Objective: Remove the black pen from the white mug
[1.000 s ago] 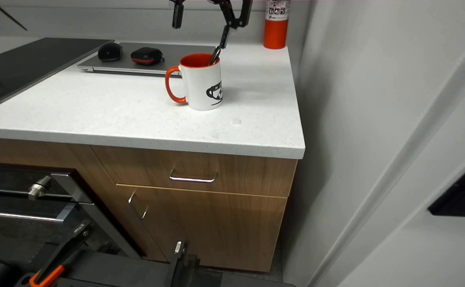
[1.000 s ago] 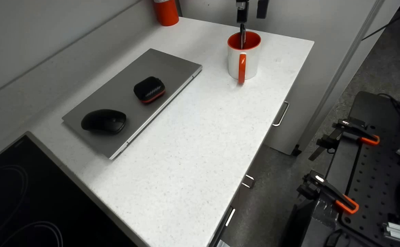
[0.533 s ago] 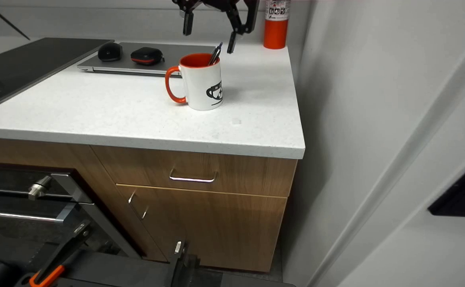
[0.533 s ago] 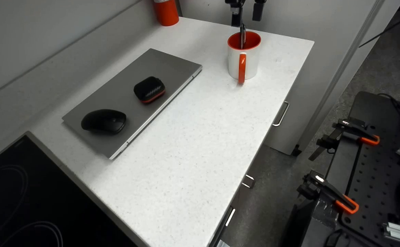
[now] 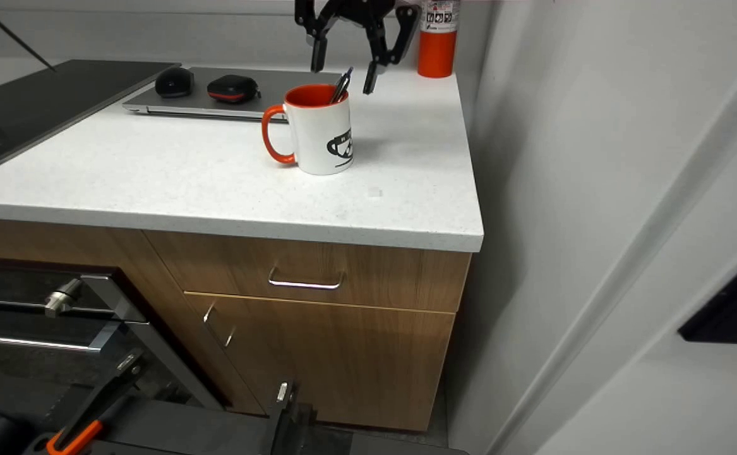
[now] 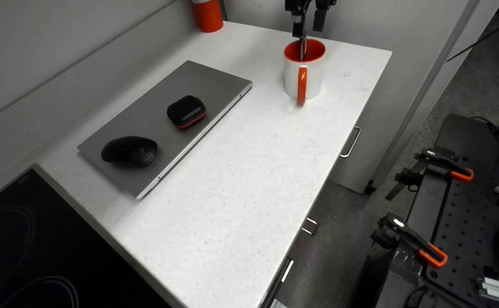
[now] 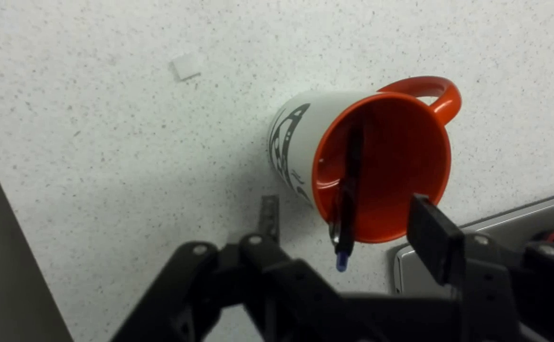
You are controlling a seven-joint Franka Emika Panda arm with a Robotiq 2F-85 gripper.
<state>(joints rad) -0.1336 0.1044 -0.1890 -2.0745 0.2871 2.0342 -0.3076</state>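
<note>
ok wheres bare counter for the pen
Most: on the speckled white countertop between the flat grey laptop, black glass cooktop and front edge. A smaller patch, bearing one pale square, lies between the red-handled white ceramic mug and the counter's end. Crowded: the laptop, holding a black mouse and case, and around the mug's mouth: slim black pen, open jaws.

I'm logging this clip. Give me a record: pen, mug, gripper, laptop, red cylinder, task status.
Pen: leaning in the mug, top end sticking out
Mug: upright on the counter, white outside, red inside
Gripper: open, near the pen's top, not gripping it
Laptop: closed, mouse and black case on top
Red cylinder: standing at the counter's back
Task status: pen not yet out
</note>
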